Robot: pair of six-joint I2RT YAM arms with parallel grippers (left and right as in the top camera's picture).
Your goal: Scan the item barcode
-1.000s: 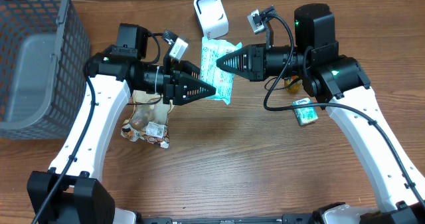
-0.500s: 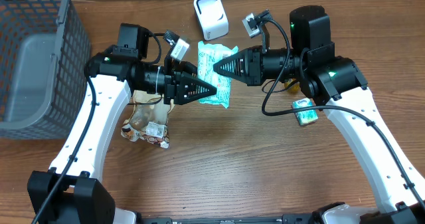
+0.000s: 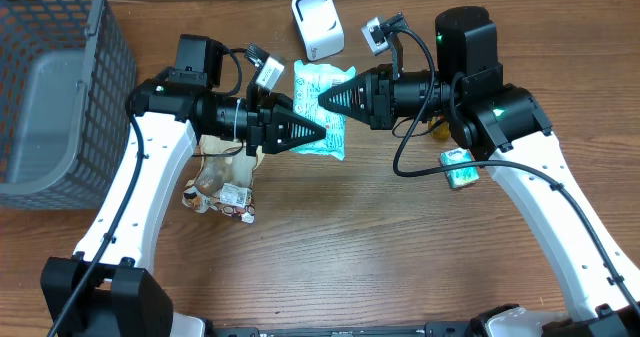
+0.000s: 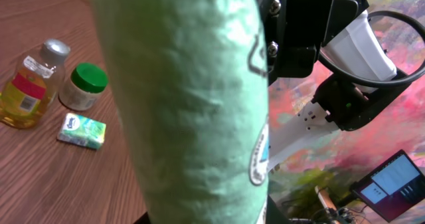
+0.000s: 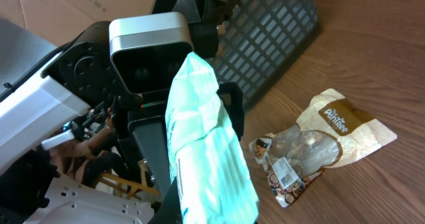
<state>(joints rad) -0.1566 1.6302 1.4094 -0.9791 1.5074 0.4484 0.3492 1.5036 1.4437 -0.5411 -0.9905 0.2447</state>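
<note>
You've got the green packet (image 3: 330, 75) pinched tight in your right gripper (image 3: 320, 99), up off the desk (image 3: 350, 247) by its far edge just short of the scanner (image 3: 318, 22), can't tell if the left gripper (image 3: 323, 134) grips it, so the actual scan's left imo.

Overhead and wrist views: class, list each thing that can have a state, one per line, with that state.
green packet, held up in the air between the two arms.
right gripper, shut on the green packet.
left gripper, at the green packet; grip unclear.
brown pouch, lying flat on the table.
bottle, cap on.
jar, green lid on.
</note>
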